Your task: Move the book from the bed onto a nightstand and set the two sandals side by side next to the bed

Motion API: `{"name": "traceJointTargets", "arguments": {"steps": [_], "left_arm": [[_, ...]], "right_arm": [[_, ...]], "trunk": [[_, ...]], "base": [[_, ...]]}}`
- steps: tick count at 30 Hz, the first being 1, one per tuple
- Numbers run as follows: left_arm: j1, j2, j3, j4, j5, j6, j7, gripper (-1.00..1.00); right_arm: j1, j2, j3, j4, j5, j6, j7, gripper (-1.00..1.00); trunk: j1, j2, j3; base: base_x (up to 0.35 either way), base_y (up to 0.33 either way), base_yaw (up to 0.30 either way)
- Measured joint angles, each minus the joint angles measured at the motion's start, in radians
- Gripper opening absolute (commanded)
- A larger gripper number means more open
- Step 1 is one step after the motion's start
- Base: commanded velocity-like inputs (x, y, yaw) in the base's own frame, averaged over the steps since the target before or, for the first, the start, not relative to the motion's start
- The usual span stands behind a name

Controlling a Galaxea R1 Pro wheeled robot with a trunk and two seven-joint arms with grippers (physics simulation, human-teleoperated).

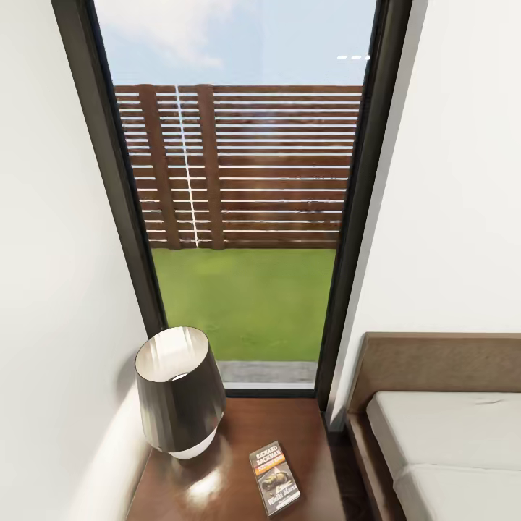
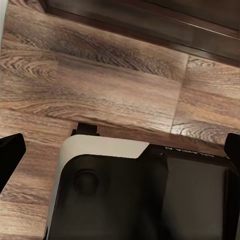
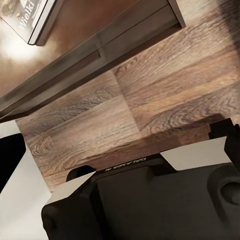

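Head view: a tall black-framed window (image 1: 239, 210) takes up most of the frame, set between white walls (image 1: 463, 188); through it a slatted wooden fence (image 1: 246, 166) stands above a strip of grass (image 1: 246, 304), with sky over the fence. At lower right is the bed (image 1: 449, 449): brown headboard against the wall, light grey mattress below it, wooden frame edge on the side facing the nightstand. The nightstand (image 1: 239, 477) sits in the corner below the window, just beside the bed with a narrow gap of floor between them; its glossy top surface reflects light. A lamp (image 1: 179, 391) with a dark shade and pale base stands upright on the surface, on the wall side. The book (image 1: 275, 479) lies flat on the same surface, on the side nearer the bed, apart from the lamp, cover up with orange band and white lettering legible. Right wrist view: a corner of the book (image 3: 25, 20) rests on the nightstand (image 3: 100, 45) top near its edge, drawer front below it, then wood-plank floor (image 3: 165, 95); right end effector (image 3: 120, 150) fingertips sit at opposite picture edges, spread wide, grasping nothing. Left wrist view: floor (image 2: 100, 80) and a dark furniture edge beyond it; left end effector (image 2: 120, 150) likewise spread apart and released, fingertips far apart over bare planks.
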Motion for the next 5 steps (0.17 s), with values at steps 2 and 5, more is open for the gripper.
{"name": "traceJointTargets", "arguments": {"steps": [2,5], "left_arm": [[0.000,0.000,0.000,0.000,0.000,0.000,0.000,1.00],[0.000,0.000,0.000,0.000,0.000,0.001,0.000,1.00]], "right_arm": [[0.000,0.000,0.000,0.000,0.000,0.000,0.000,1.00],[0.000,0.000,0.000,0.000,0.000,0.000,0.000,1.00]], "trunk": [[0.000,0.000,0.000],[0.000,0.000,0.000]], "base": [[0.000,0.000,0.000],[0.000,0.000,0.000]]}}
